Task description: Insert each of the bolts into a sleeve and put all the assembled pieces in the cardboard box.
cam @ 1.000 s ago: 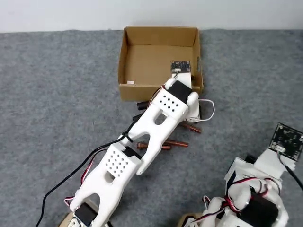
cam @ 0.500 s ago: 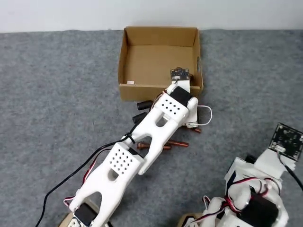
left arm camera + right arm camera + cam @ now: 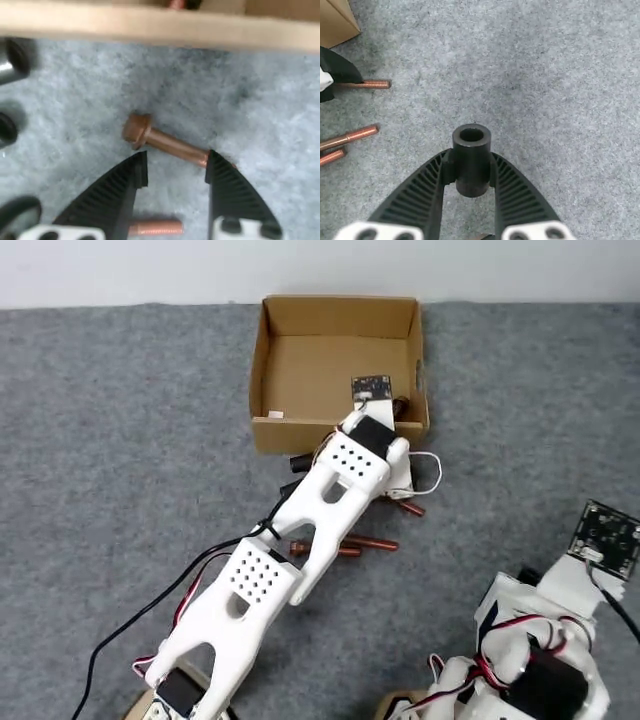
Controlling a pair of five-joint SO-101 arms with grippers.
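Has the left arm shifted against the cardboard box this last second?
Yes: the white left arm edged leftward in the high view, away from the brown cardboard box's right wall.

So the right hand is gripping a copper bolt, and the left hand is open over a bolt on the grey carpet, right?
No: the right hand grips a black cylindrical sleeve, not a bolt, per the right wrist view. The rest is correct.

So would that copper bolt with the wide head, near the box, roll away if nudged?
Probably not far: the bolt has a round shank but a wider head, so it would likely swing in an arc. The fuzzy carpet should slow it too. It looks like solid metal, so probably stiff and heavy for its size.
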